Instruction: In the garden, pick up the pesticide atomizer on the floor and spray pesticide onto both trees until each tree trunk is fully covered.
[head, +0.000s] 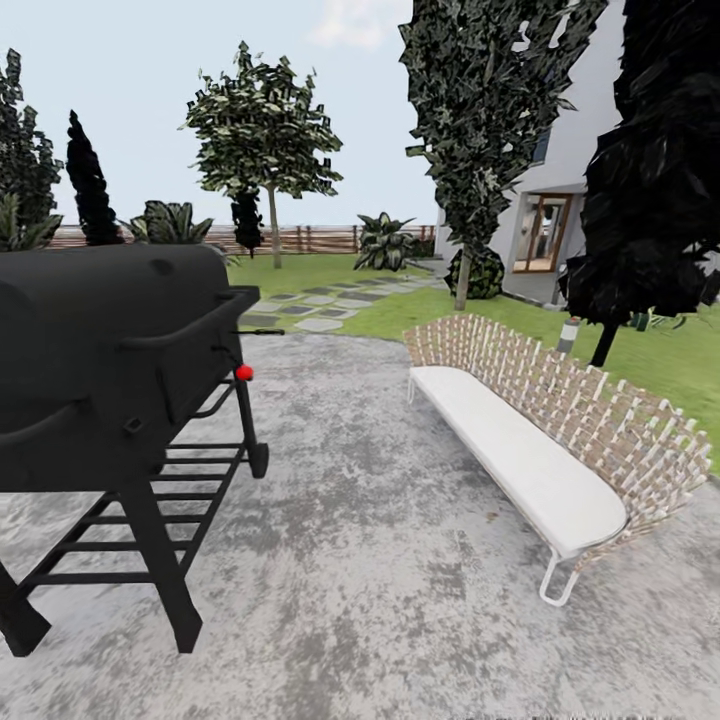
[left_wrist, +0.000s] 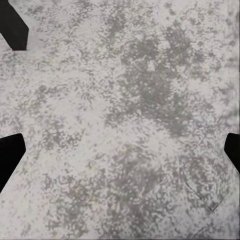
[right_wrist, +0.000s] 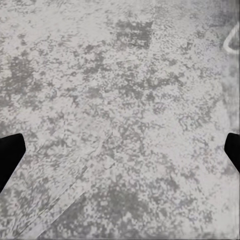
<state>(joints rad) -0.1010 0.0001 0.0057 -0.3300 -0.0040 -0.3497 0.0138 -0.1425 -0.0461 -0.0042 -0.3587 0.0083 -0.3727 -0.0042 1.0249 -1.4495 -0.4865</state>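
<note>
one black grill (head: 105, 350) on grey paving (head: 370, 560) | one white-cushioned bench (head: 520, 455) | lawn (head: 660, 355), slat fence (head: 310, 238), white house (head: 560, 190) beyond | small grey cylinder (head: 568, 335) behind bench, possibly the atomizer | left fingers (left_wrist: 9, 157) and right fingers (right_wrist: 9, 152) spread wide, holding nothing, over paving

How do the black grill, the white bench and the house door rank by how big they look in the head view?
1. Black grill, though it is nearest the camera.
2. White bench.
3. House door, far off.
</note>
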